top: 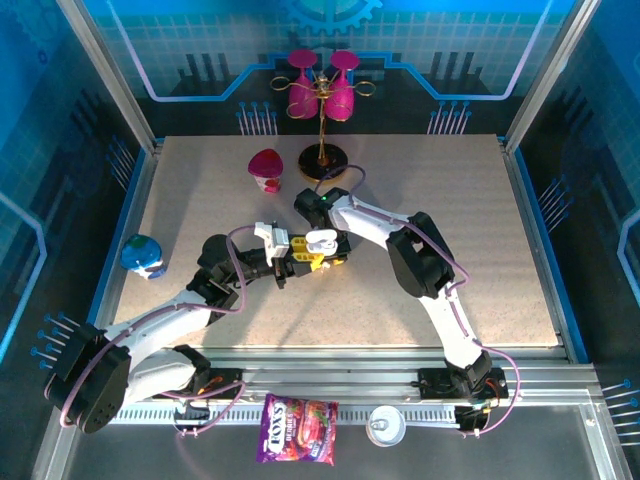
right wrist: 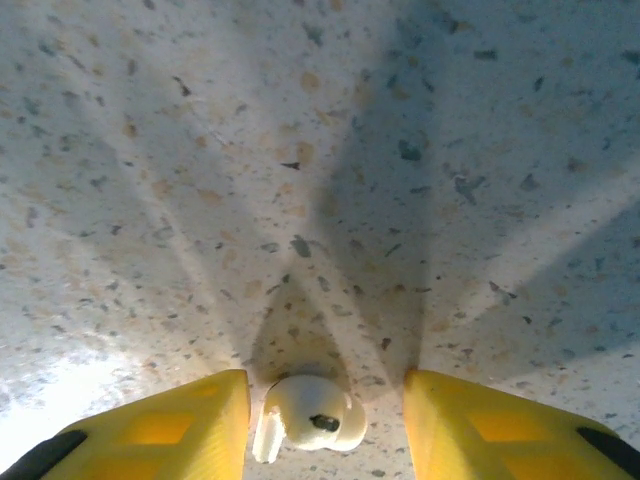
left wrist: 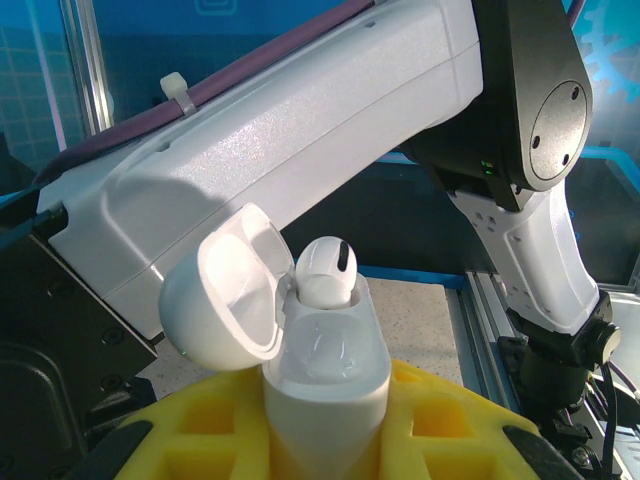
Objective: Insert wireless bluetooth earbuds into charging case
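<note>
The left gripper [left wrist: 322, 440] is clamped by its yellow fingers [left wrist: 455, 425] onto the lower body of the charging case [left wrist: 325, 365], holding it upright above the middle of the table [top: 450, 200]. The case's lid [left wrist: 232, 300] is flipped open toward 9 o'clock in the left wrist view. A seated earbud [left wrist: 325, 270] sits in the case's mouth with its rounded head poking out.

The right gripper [right wrist: 322, 425] points down at the speckled tabletop with its fingers partly open and holds nothing. A loose earbud [right wrist: 305, 420] lies on the surface between them, touching neither.

In the overhead view an upright pink cup [top: 265, 168] stands at 11 o'clock from the case, and a blue-and-white object [top: 143, 255] lies at 9 o'clock by the table's edge.
</note>
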{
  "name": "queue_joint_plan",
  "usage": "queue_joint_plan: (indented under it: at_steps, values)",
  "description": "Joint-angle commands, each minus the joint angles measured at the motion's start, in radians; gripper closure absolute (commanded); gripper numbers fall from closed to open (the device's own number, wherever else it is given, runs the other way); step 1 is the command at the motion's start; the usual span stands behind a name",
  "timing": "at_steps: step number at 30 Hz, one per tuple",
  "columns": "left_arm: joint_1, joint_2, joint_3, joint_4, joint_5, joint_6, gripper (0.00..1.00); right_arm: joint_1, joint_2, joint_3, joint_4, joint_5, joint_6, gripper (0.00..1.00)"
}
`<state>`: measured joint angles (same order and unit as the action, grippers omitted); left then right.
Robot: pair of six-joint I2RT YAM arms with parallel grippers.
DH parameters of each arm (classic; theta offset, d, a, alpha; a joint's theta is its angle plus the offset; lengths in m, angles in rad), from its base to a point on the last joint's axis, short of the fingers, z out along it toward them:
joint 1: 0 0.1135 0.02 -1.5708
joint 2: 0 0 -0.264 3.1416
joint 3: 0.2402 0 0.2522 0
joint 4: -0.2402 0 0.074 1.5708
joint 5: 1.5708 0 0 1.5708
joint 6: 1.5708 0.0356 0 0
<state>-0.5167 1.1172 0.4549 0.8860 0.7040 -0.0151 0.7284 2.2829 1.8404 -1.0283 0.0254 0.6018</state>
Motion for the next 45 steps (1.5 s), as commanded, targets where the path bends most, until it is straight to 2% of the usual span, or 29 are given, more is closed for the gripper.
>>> queue_joint_plan:
  at_steps: [1,17,19,25,35,45]
  values:
    - [0.003,-0.007,-0.002,0.009,0.015,0.029,0.97,0.016,0.032,0.013,-0.036,-0.025,0.013,0.57]
    - [0.005,-0.007,-0.010,0.011,0.009,0.029,0.97,0.017,-0.002,0.002,-0.036,-0.015,0.007,0.69]
    - [0.004,-0.009,-0.011,0.012,0.008,0.031,0.97,0.017,-0.011,-0.003,-0.035,-0.007,0.006,0.74]
    - [0.004,-0.011,-0.013,0.013,0.005,0.033,0.96,0.004,-0.053,-0.020,-0.032,0.010,0.007,0.71]
    - [0.004,0.007,-0.006,0.037,-0.013,0.036,0.97,-0.071,-0.252,-0.179,0.032,0.027,0.010,0.69]
    - [0.003,0.133,-0.004,0.166,-0.118,-0.001,0.97,-0.200,-0.511,-0.319,0.029,0.107,-0.027,0.69]
